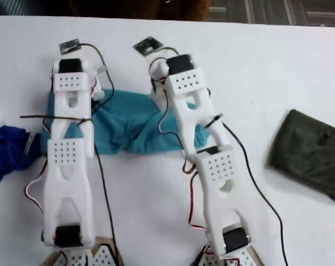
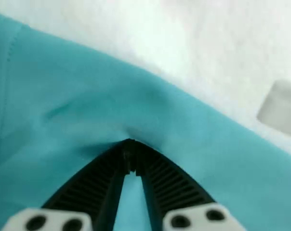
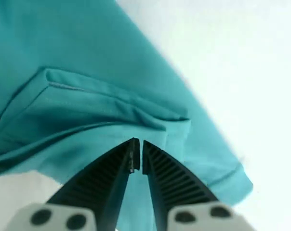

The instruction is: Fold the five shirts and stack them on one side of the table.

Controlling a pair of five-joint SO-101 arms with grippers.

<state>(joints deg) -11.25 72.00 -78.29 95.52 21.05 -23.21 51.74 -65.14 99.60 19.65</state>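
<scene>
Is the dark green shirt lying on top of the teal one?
No, the dark green shirt lies by itself, with bare white table between it and the teal shirt.

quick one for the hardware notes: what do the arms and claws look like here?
Both arms: white plastic shells with grids of small round holes, black servos at the joints, loose black, red and white cables alongside. Left claw and right claw match: black tapering fingers, ribbed inner faces, white mounts with round holes.

White table (image 1: 256, 66), dark floor (image 1: 267, 11) beyond (far edge)
</scene>
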